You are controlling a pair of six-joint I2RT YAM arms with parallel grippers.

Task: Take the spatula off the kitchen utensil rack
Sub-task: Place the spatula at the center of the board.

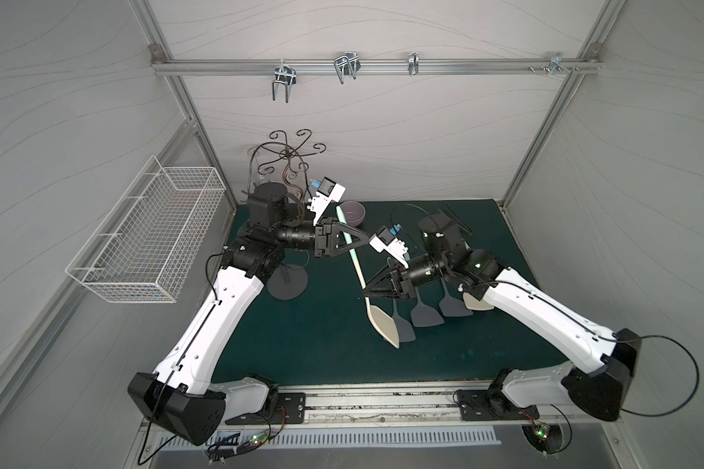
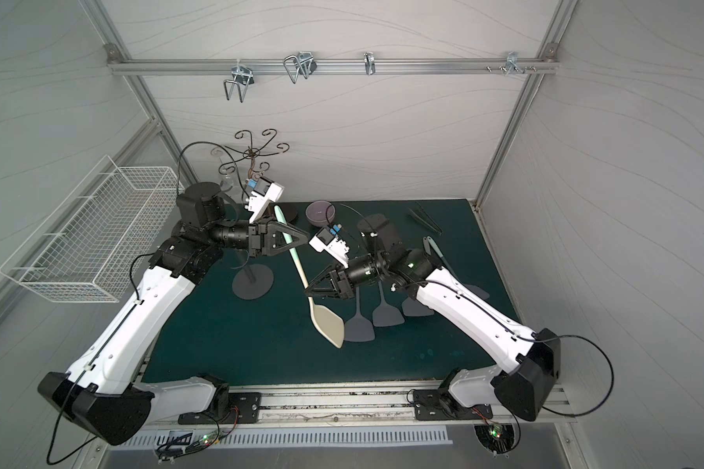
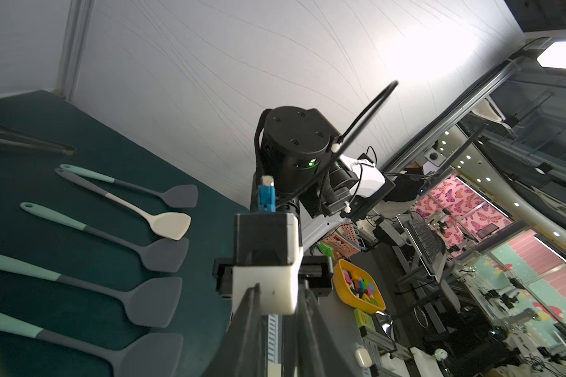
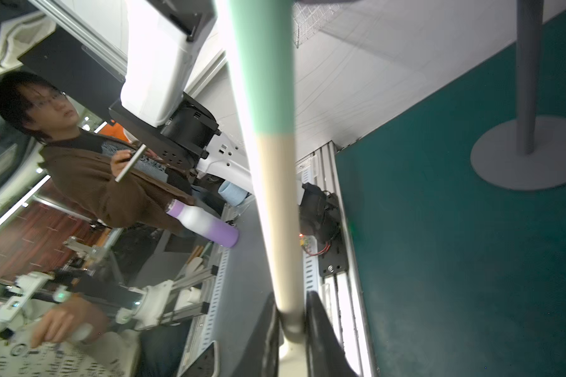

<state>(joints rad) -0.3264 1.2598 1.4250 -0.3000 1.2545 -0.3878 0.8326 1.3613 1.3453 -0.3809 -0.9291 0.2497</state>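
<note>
Spatula [image 1: 357, 270] held tilted above worktop [image 1: 301, 349], kitchen utensil rack [image 1: 287, 284] standing back behind left end effector (grip unclear), cream neck clamped by right end effector [image 1: 366, 289] w/ blade just below, prob. to stop it swinging.

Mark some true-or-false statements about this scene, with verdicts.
1. The right gripper is shut on the spatula. True.
2. That spatula's head is grey. False: its head is cream.
3. Several other spatulas lie flat on the green mat. True.
4. The purple bowl sits at the mat's front edge. False: it is at the back, by the wall.
5. The kitchen utensil rack lies tipped over. False: it stands upright on its round base.
</note>
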